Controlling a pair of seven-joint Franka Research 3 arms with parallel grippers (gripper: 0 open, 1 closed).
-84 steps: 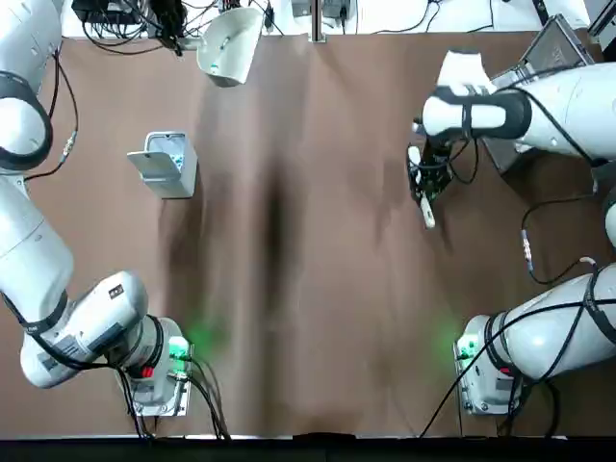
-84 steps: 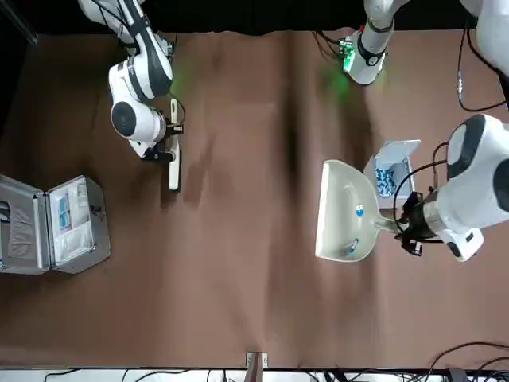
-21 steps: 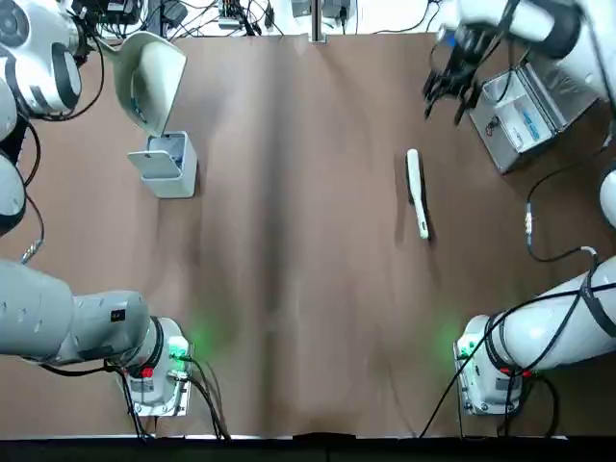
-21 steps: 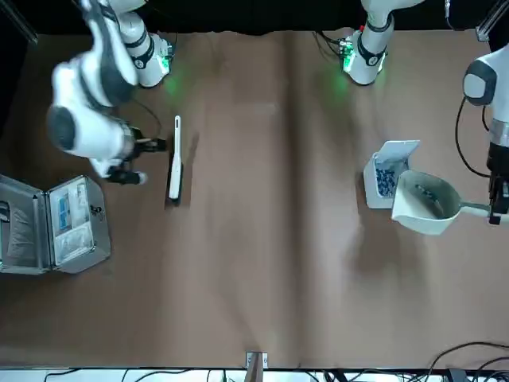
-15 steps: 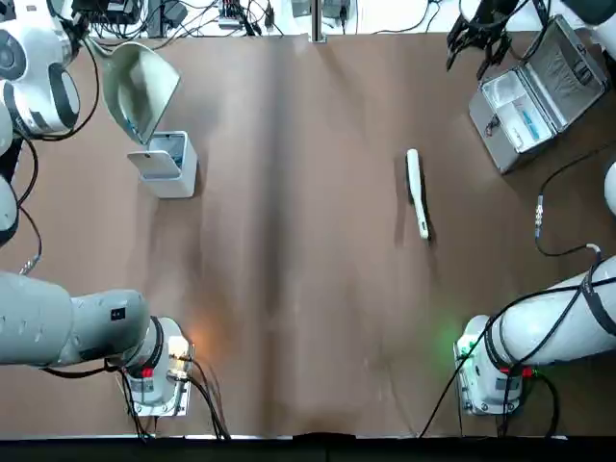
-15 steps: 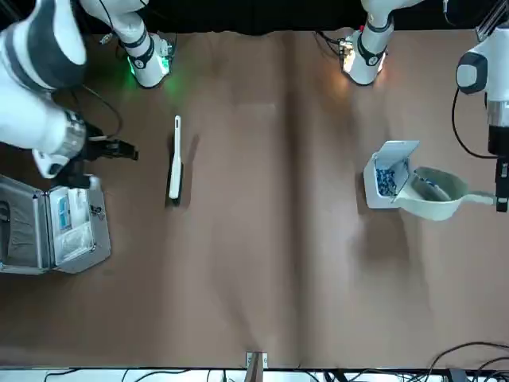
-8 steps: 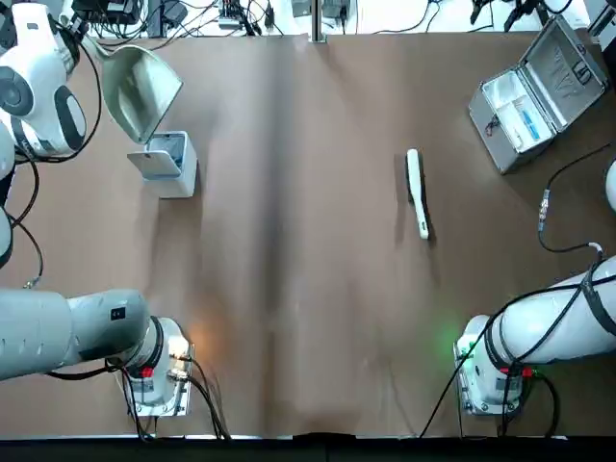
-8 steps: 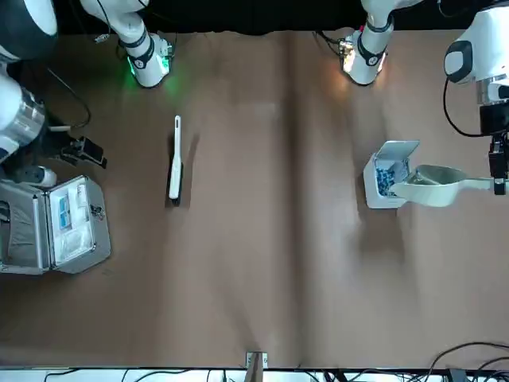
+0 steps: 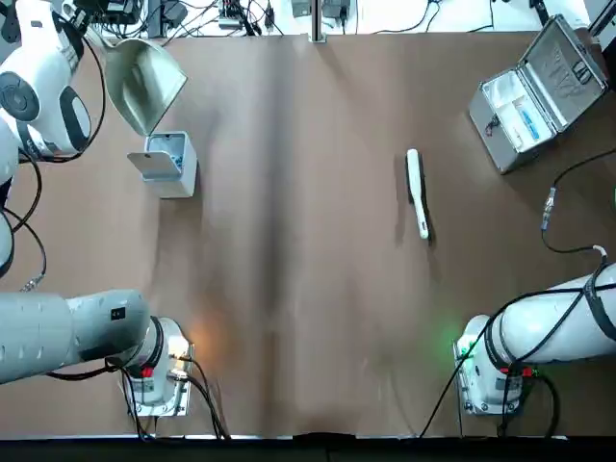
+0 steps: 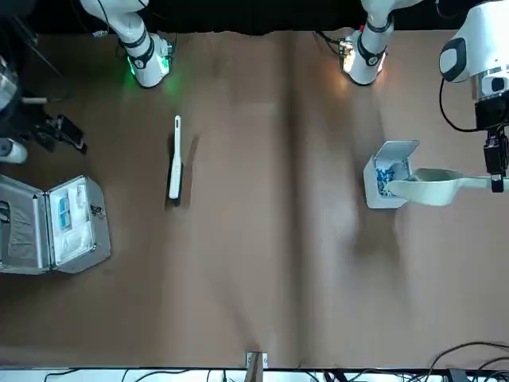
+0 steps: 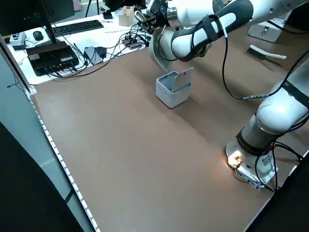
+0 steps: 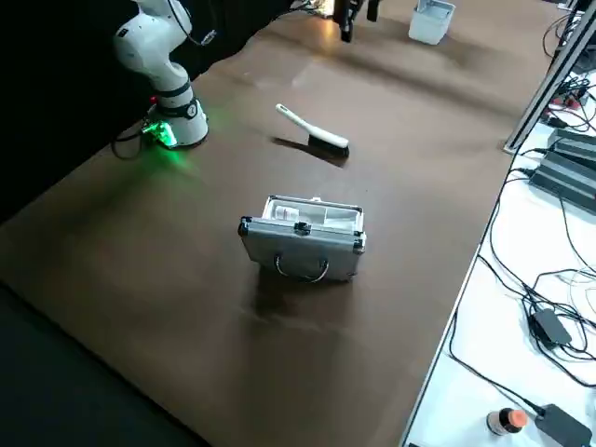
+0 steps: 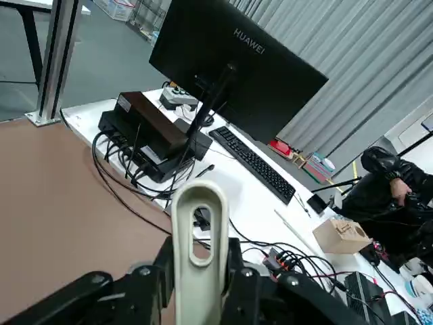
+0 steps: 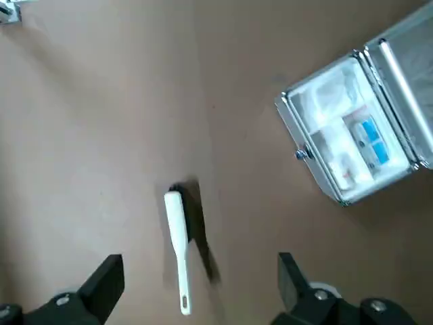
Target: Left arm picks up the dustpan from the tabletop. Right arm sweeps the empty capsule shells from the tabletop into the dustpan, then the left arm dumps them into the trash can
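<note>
The left gripper [image 10: 496, 185] was at the far left part of the table, and its two fingers were closed on the handle of the dustpan [image 10: 433, 191]. From this grip the long axis of the dustpan ran, seen from overhead, slantwise toward the robot's base and somewhat to its right. The scoop hung steeply, with its flared mouth low, beside and above the opening of the trash can [image 9: 166, 173]. So the can lay just past the mouth, on the robot's side of it. Whether the lip touched the can's rim, I could not tell. The lid [image 9: 154, 165] was open, and bluish-white capsule shells [image 10: 386, 180] were visible inside the can.

I judged that this was the dumping step, and that the task was close to its end. The left arm was much nearer to the can, so the remaining work belonged to it: to keep the mouth over the opening, let any last shell slide, and then lift away. If the lip drifted sideways, a shell could perhaps fall outside, or the light can could be pushed.

Farther off, on the right half of the table, lay the white brush [image 9: 417, 192], released. Beyond it stood the open silver case [image 9: 515, 115]. The right gripper [image 14: 199, 271] was high over that side, its fingers wide apart with nothing between them, and it seemed finished with sweeping.
</note>
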